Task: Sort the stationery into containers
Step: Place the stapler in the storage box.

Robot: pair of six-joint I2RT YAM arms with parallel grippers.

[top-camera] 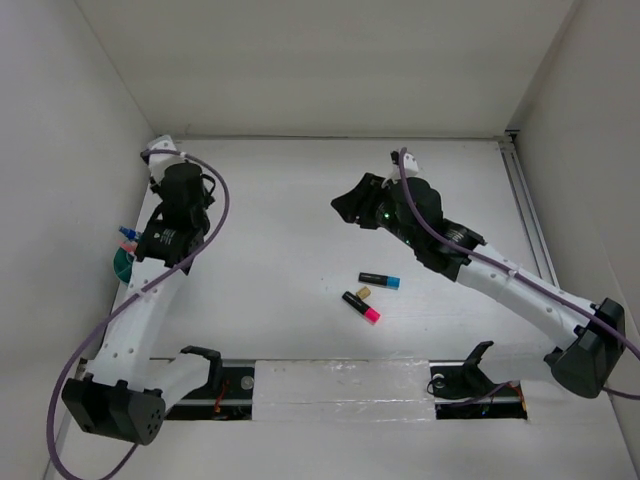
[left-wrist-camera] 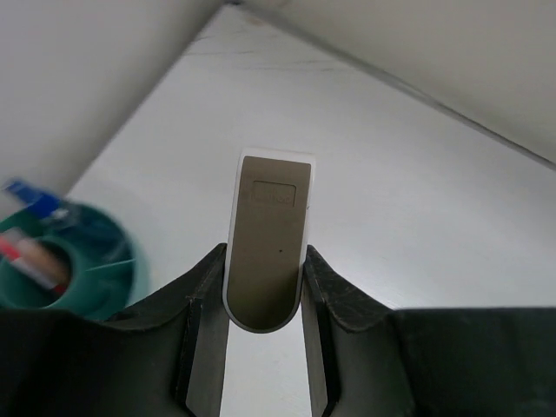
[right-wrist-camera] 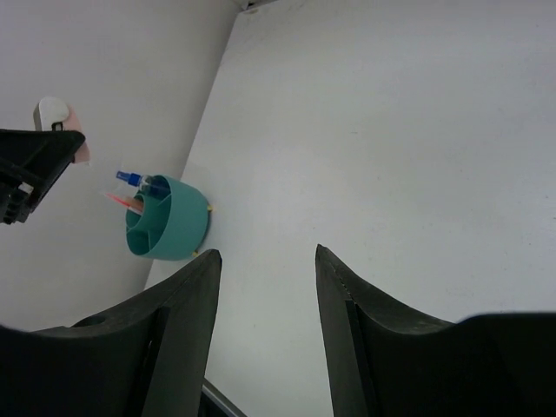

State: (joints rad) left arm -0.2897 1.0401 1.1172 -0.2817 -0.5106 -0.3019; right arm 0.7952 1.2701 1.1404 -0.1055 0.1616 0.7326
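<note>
Three pieces lie loose mid-surface (top-camera: 270, 200): black marker with blue end (top-camera: 380, 281), black marker with pink end (top-camera: 361, 307), and a small tan bit (top-camera: 364, 291) between them, close to the pink-ended one; can't tell if they touch. The teal organizer (right-wrist-camera: 169, 230) sits at the left edge by the wall (right-wrist-camera: 104, 52), well apart from the loose pieces. At least two items are already in it, a clear blue-capped pen (right-wrist-camera: 132, 180) and a thin pink pen (right-wrist-camera: 119, 200), both sticking out over the rim; which compartments they are in is hard to read. Judged about partway: two in, four to go. The right claw (right-wrist-camera: 267, 256) hovers over bare surface beyond the markers, jaws apart, nothing between them. It is the arm nearer the loose pieces, so the next pick is probably its job. The left claw (left-wrist-camera: 265, 254) is up next to the organizer, pointing at the back corner. A flat tan piece (left-wrist-camera: 268, 230) with a white rim fills the gap between its dark jaws; that is a held item, clamped between them.
</note>
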